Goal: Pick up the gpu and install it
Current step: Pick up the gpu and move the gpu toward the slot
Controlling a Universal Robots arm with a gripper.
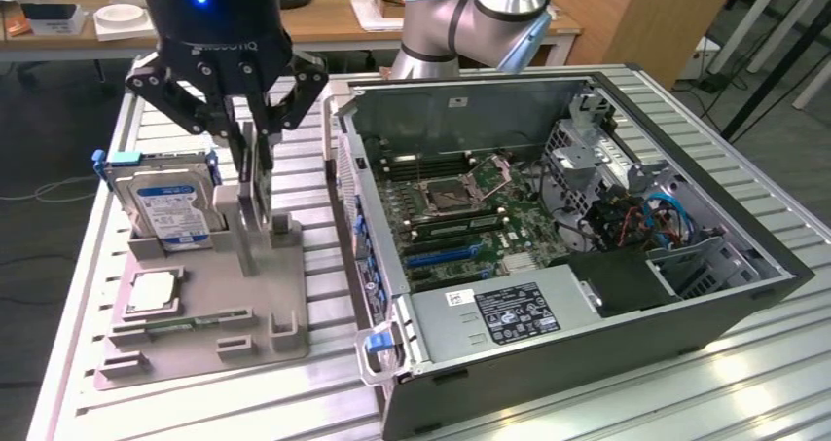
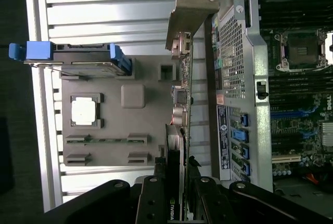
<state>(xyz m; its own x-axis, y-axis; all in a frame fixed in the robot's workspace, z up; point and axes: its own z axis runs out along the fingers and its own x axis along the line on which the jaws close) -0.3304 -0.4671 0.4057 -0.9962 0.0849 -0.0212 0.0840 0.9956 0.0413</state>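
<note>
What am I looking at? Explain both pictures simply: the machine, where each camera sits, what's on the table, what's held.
This is a robot arm ending in a black claw. One picture comes from a camera standing off to the side. The other comes from a camera on the arm's wrist, looking past the claw. On the metal table sit a grey tray and an open computer case. The tray carries a hard drive and a square chip. The claw is opening around the gpu, a thin dark card standing upright at the tray.
</note>
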